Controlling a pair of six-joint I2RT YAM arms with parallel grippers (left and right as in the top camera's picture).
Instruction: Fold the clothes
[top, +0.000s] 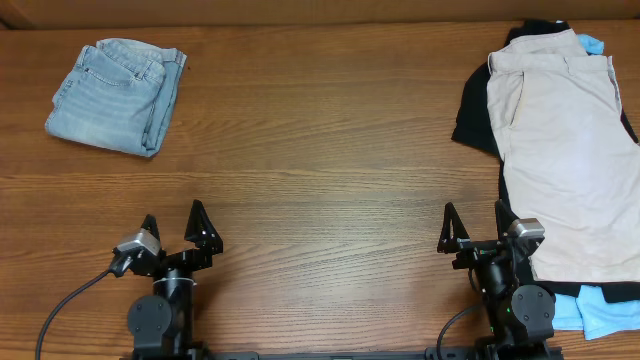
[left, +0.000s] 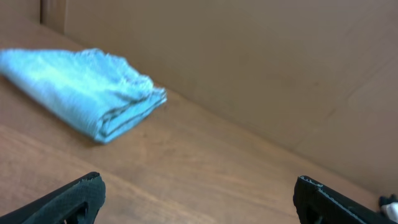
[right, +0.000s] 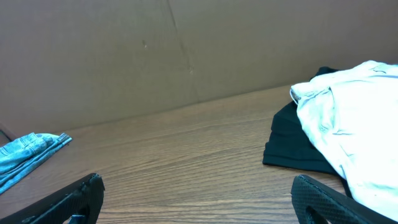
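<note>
Lying folded in a compact bundle at the far-left corner of the table (top: 320, 150): the light-blue denim shorts (top: 117, 95). Left tool (top: 173, 215) and right tool (top: 475, 210) are both spread wide and grip nothing. Both sit at the near edge, well apart from the denim. Beige shorts (top: 565, 150) overlie a black garment (top: 472, 115) on the right side.

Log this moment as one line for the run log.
denim shorts: folded, far left | left tool: open, empty | right tool: open, empty | beige shorts: spread over black garment, right
</note>
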